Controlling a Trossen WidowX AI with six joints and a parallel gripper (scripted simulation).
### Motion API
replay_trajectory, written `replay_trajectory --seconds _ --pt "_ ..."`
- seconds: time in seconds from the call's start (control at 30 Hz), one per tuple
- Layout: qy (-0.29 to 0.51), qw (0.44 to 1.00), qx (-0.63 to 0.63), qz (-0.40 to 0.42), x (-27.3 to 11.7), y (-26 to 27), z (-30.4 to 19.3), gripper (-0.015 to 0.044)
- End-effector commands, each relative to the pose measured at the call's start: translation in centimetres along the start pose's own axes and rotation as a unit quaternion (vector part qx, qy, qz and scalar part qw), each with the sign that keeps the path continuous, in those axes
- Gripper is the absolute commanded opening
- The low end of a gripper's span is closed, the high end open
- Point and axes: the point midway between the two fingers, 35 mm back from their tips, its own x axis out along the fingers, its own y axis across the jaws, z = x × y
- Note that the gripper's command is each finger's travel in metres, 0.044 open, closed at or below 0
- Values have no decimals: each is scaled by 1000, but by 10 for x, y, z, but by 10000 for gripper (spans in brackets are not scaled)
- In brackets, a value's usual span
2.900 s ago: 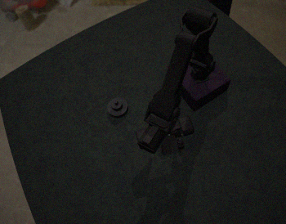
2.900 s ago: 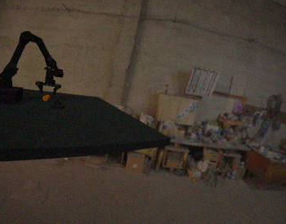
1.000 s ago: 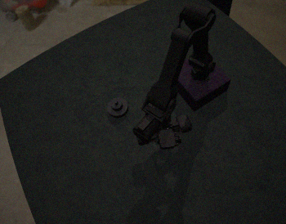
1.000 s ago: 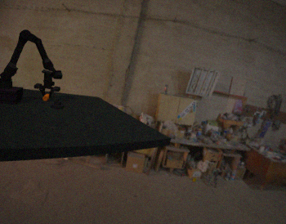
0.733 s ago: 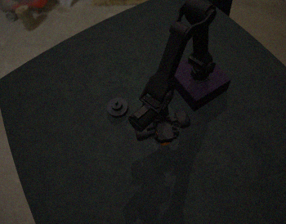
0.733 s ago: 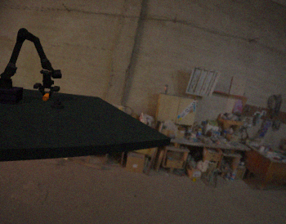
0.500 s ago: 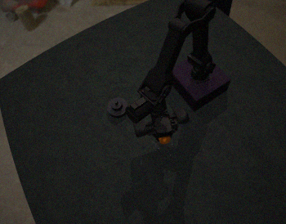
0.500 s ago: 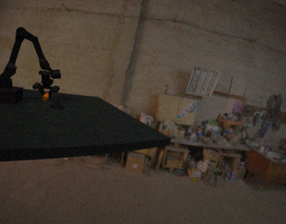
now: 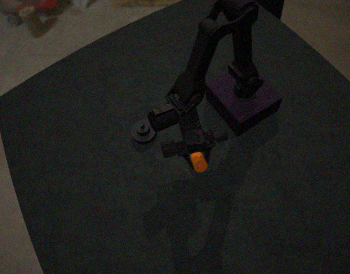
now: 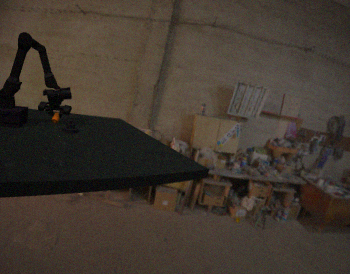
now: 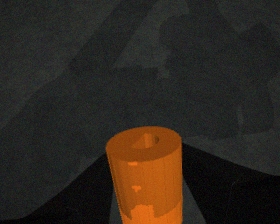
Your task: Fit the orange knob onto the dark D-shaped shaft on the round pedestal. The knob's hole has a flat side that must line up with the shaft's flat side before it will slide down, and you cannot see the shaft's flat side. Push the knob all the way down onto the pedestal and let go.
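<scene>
My gripper [image 9: 196, 156] [image 10: 55, 113] is shut on the orange knob [image 9: 198, 162] [image 10: 55, 116] [image 11: 145, 187] and holds it tilted, a little above the dark table [image 9: 82, 210] [image 10: 102, 155]. In the wrist view the knob's hole [image 11: 146, 140] shows on its end face, and the dark fingers flank the knob's lower part. The round pedestal [image 9: 143, 130] [image 10: 71, 127] with its dark shaft stands on the table, to the left of the knob in the top view. The shaft's flat side cannot be made out. The pedestal is out of the wrist view.
The arm's purple base block [image 9: 244, 105] [image 10: 9, 115] sits at the table's back right. The table's edges fall off to the floor on all sides. A cluttered room with shelves and boxes [image 10: 252, 180] lies beyond the table.
</scene>
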Motion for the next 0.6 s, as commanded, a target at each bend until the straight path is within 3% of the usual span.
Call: replay_trajectory --seconds 0.0,0.57 --pt "-33 999 -3 1 -3 1 -3 179" --pt "-178 984 -3 3 -13 2 -20 179"
